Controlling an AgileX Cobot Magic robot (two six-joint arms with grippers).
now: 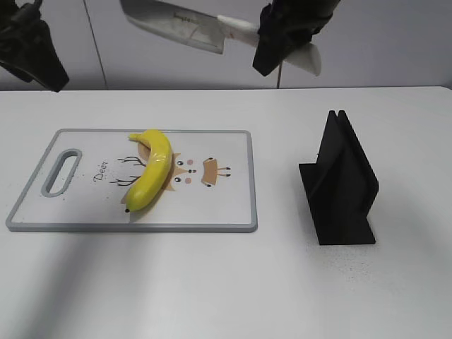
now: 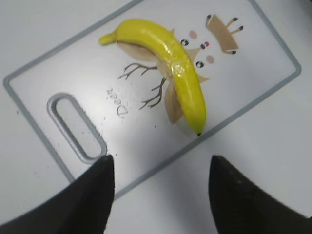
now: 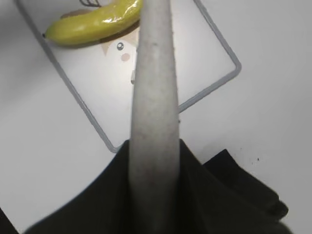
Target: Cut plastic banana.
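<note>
Glossy yellow curved plastic banana (image 1: 150,171) lies on white grey-rimmed cutting board (image 1: 233,212), near centre. Right gripper (image 1: 281,44) clamps white-handled silver knife (image 1: 191,25) high above board. Left gripper (image 2: 158,187) spread wide, empty, raised over board's handle end.

A white worktop (image 1: 212,282) carries a white cutting board (image 1: 85,205) with a grey rim and a slotted handle hole (image 1: 62,171) at its left end. The board bears a cartoon deer print (image 1: 194,171) and the word "Deer" beside the hole. Well apart from the board, to its right, stands a black slotted holder (image 1: 342,182), upright on a flat base. A pale grey wall (image 1: 395,42) runs behind
</note>
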